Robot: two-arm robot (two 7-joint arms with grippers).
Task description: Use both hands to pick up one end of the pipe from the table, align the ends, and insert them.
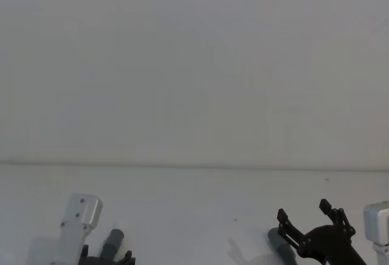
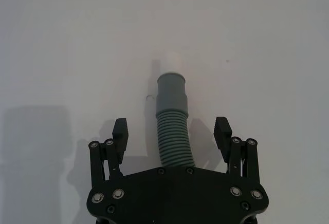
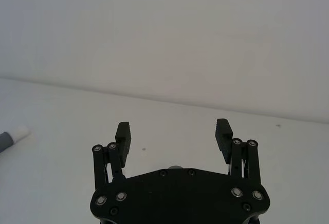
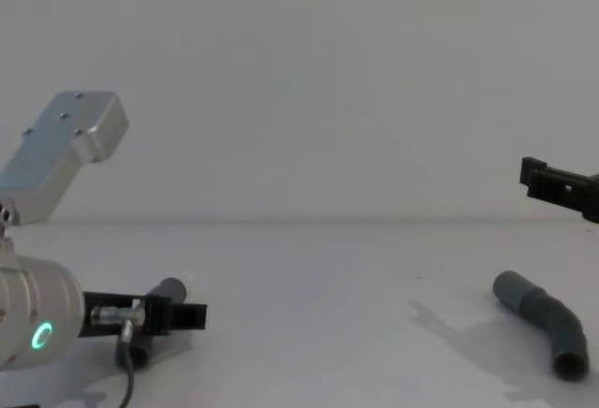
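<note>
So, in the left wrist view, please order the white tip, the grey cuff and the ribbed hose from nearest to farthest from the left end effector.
1. The ribbed hose, inside the open left end effector.
2. The grey cuff, just beyond the fingertips.
3. The white tip, farthest, past the cuff.

My left gripper (image 2: 171,127) and right gripper (image 3: 172,130) are matte black. The pipe (image 2: 175,144) is dark grey with fine ribbed rings; its cuff (image 2: 172,93) is smooth grey, its tip (image 2: 172,62) white. The worktop (image 2: 61,54) is plain white. At the lower left of the chest view, a green ring light (image 4: 41,336) glows on my silver-grey arm (image 4: 65,146).
</note>
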